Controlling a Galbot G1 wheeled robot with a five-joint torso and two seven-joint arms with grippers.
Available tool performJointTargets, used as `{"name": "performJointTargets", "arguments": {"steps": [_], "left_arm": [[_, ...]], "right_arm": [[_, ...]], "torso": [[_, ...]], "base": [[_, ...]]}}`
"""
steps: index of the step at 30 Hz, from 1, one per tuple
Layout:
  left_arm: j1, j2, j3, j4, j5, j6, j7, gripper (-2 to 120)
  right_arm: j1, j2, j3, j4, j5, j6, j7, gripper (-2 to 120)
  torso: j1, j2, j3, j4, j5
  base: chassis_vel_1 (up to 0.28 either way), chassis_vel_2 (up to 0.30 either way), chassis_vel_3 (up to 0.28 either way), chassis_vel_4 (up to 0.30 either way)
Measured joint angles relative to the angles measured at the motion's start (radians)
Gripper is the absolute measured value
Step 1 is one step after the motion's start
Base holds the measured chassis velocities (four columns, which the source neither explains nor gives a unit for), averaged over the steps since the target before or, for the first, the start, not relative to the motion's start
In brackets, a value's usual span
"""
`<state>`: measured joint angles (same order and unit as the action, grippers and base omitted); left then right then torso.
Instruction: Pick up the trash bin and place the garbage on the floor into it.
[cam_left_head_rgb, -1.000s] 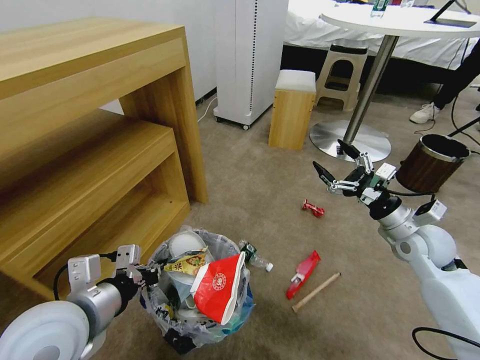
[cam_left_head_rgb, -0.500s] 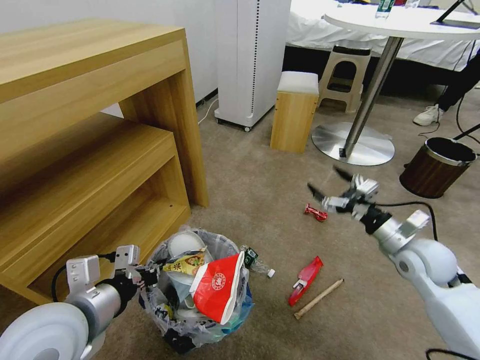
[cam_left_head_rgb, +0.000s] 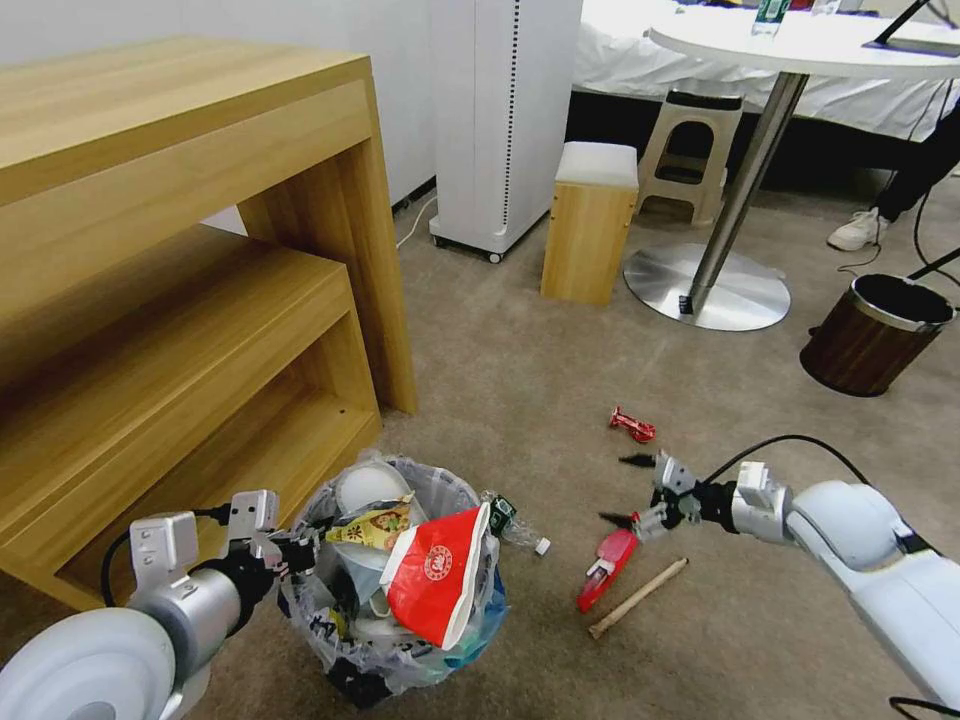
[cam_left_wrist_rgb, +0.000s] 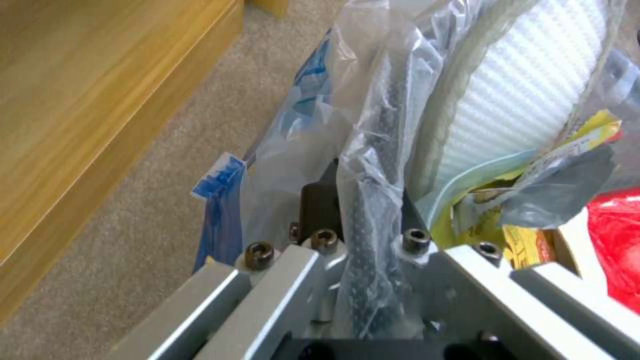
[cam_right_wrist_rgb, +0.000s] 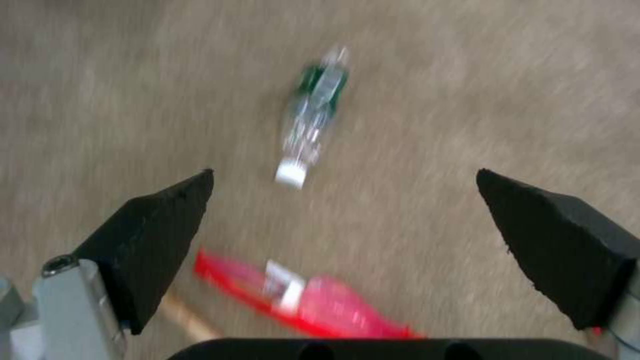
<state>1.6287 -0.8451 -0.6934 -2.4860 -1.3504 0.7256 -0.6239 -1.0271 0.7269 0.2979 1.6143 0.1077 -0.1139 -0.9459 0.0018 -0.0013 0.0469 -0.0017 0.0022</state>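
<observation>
Just under my right hand (cam_left_head_rgb: 628, 490), jaws apart: flat red wrapper (cam_left_head_rgb: 606, 556) | light, limp, slippery; I'd pinch mid-length | left hand (cam_left_head_rgb: 285, 552) clamped on trash bin (cam_left_head_rgb: 400, 640) rim

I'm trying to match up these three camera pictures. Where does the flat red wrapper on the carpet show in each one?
Head view: the red wrapper lies on the carpet just below the open right gripper, beside the wooden stick.
Left wrist view: not in it; this one looks at the trash bin held by the left gripper.
Right wrist view: the wrapper lies low between the fingertips.
Shared landmark: the small bottle, also at.
</observation>
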Motion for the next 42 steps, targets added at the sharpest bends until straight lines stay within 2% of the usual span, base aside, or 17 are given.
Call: {"name": "performJointTargets", "arguments": {"steps": [16,24,27,29,30,33,38,41,42], "left_arm": [[-0.008,0.007,0.012,0.013,0.006,-0.002,0.012,1],[-0.005,0.006,0.013,0.010,0.016,-0.005,0.010,1],[-0.003,0.005,0.013,0.008,0.018,-0.005,0.009,1],[-0.003,0.002,0.009,0.008,0.021,-0.008,0.009,1],[-0.003,0.001,0.009,0.009,0.022,-0.008,0.009,1],[-0.003,-0.004,0.016,0.012,0.031,-0.009,0.009,1],[-0.005,-0.004,0.020,0.014,0.036,-0.010,0.010,1],[-0.007,0.001,0.018,0.017,0.035,-0.011,0.012,1],[-0.007,0.001,0.018,0.017,0.035,-0.011,0.012,1]], "right_arm": [[0.061,0.069,-0.071,-0.199,-0.307,0.107,-0.085,100],[0.093,0.104,-0.068,-0.305,-0.421,0.189,-0.189,100],[0.091,0.114,-0.068,-0.309,-0.364,0.180,-0.164,100],[0.049,0.100,-0.079,-0.258,-0.124,0.086,-0.037,100],[0.039,0.097,-0.081,-0.248,-0.086,0.067,-0.015,100],[0.010,0.094,-0.080,-0.228,-0.008,0.034,0.023,100],[-0.022,0.089,-0.069,-0.210,0.041,0.008,0.078,100],[-0.075,0.071,-0.071,-0.164,0.207,-0.067,0.247,100],[-0.075,0.071,-0.071,-0.164,0.207,-0.067,0.247,100]], "torso": [[0.000,0.000,0.000,-0.0001,0.0001],[0.000,0.000,0.000,-0.0002,0.0000],[0.000,0.000,0.000,0.0000,0.0000],[0.000,0.000,0.000,0.0001,0.0001],[0.000,0.000,0.000,0.0000,0.0001],[0.000,0.000,0.000,-0.0003,0.0001],[0.000,0.000,0.000,0.0000,0.0001],[0.000,0.000,0.000,-0.0003,-0.0001],[0.000,0.000,0.000,-0.0003,-0.0001]], "base": [[0.000,0.000,0.000,0.000],[0.000,0.000,0.000,0.000],[0.000,0.000,0.000,0.000],[0.000,0.000,0.000,0.000],[0.000,0.000,0.000,0.000],[0.000,0.000,0.000,0.000],[0.000,0.000,0.000,0.000],[0.000,0.000,0.000,0.000],[0.000,0.000,0.000,0.000]]}}
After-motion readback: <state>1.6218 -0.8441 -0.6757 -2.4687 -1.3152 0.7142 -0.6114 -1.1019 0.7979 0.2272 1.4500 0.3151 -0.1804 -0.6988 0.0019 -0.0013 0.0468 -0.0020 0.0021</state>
